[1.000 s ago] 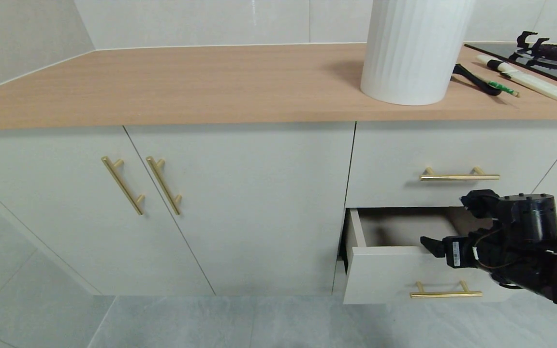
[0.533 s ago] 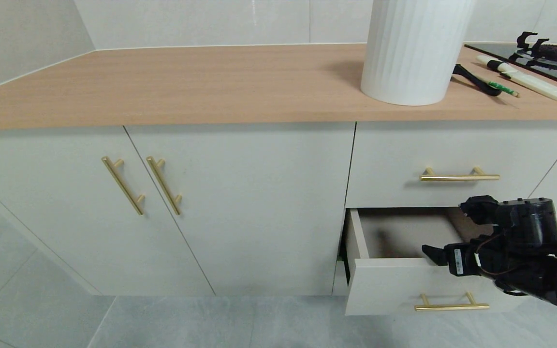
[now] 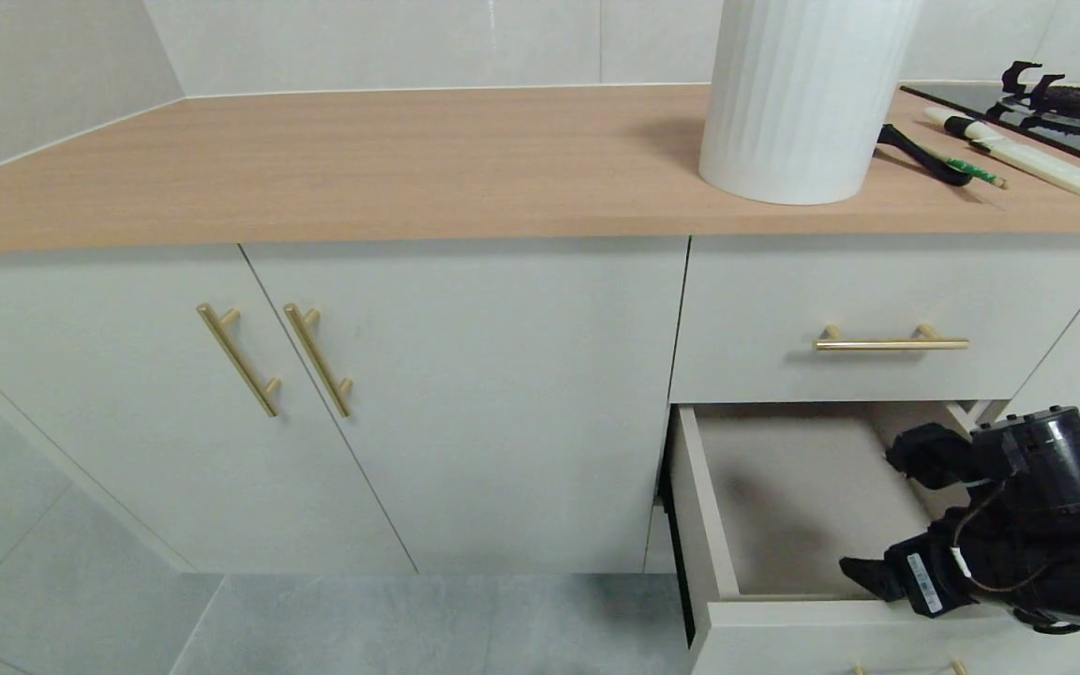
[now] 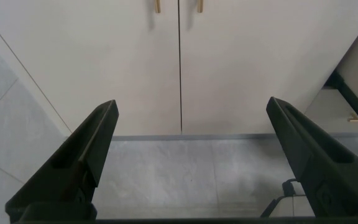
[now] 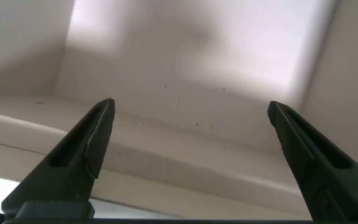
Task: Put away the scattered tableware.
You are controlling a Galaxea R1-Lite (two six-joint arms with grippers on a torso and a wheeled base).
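One bench (image 3: 362, 159). On it, at one o'clock, one white ribbed container (image 3: 798, 98). At two o'clock, three long pieces of tableware: one black utensil (image 3: 924, 155), one thin stick (image 3: 974, 171) with a green band, one cream utensil (image 3: 1032, 159) (exact kind hard to tell). Just past those, one black hob grate (image 3: 1074, 101).

Below, two cabinet doors (image 3: 81, 394) (image 3: 502, 403) toward nine o'clock. Two drawers toward four o'clock: one upper drawer (image 3: 756, 309), one lower drawer (image 3: 701, 506).

Four gold bar handles (image 3: 238, 359) (image 3: 317, 359) (image 3: 892, 344) (image 3: 955, 667), the last barely peeking in at five o'clock.

Two pincers: one left pincer (image 4: 191, 109), one right pincer (image 3: 882, 516).
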